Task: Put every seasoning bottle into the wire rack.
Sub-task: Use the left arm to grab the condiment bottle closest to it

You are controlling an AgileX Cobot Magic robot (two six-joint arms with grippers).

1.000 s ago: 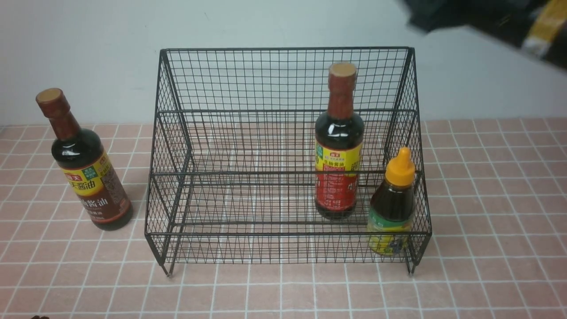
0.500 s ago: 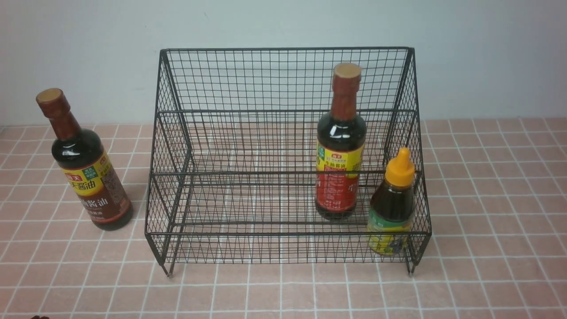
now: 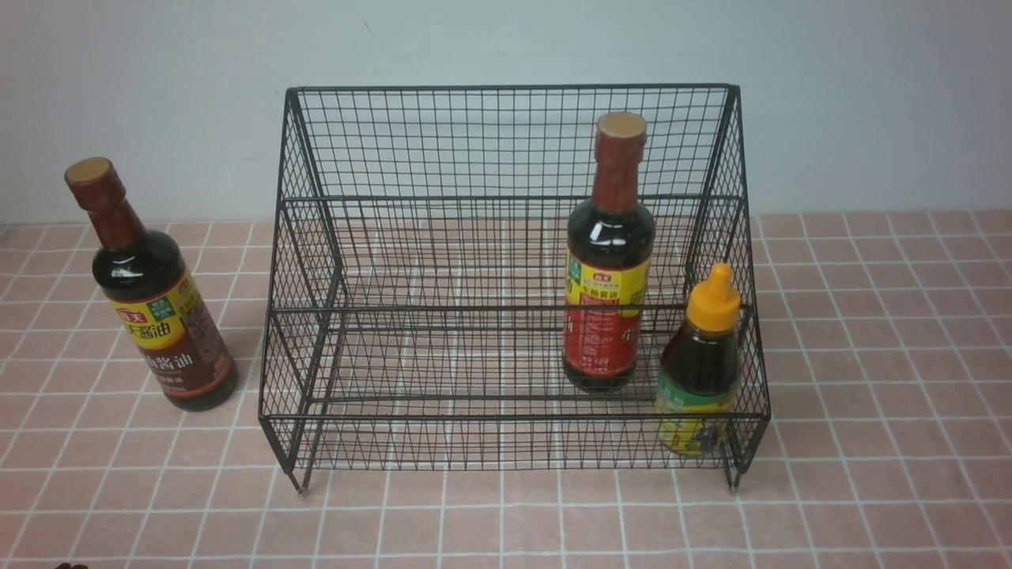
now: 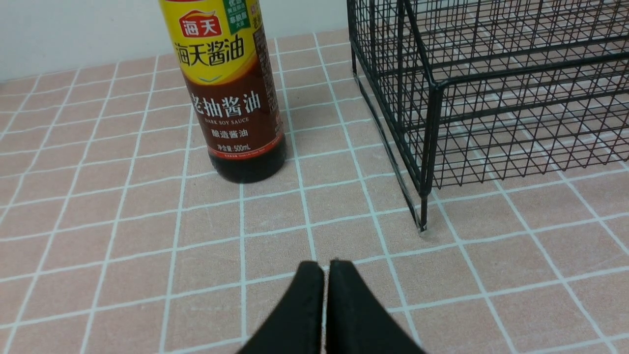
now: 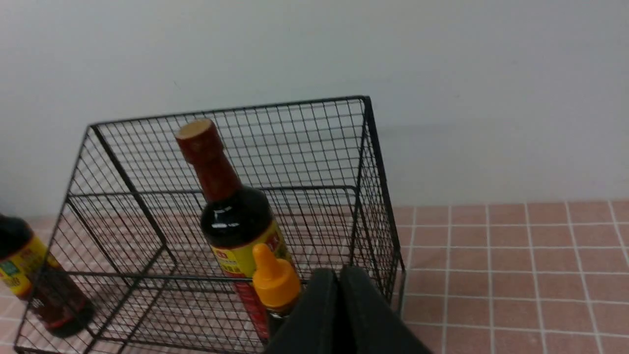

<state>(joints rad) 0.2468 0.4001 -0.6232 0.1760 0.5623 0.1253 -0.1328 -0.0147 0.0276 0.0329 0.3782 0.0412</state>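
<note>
The black wire rack (image 3: 506, 142) stands on the pink tiled table. One tall seasoning bottle (image 3: 607, 261) with a red label stands upright on a tier at its right side. The short bottle with the orange nozzle cap (image 3: 704, 371) sits in the front right corner of the rack. Another tall bottle (image 3: 154, 300) with a brown label stands on the table left of the rack. My left gripper (image 4: 324, 268) is shut and empty, low over the tiles, short of that bottle (image 4: 231, 98). My right gripper (image 5: 339, 275) is shut and empty, raised in front of the rack's right corner (image 5: 388, 246).
A pale wall (image 3: 506, 39) runs close behind the rack. Pink tiled table (image 3: 870, 356) extends to the right of the rack and in front of it. The rack's front left leg (image 4: 422, 221) stands near the left gripper.
The right arm, seen at the top right a second ago, has left the front view. The tall bottle in the rack has shifted slightly to the right.
</note>
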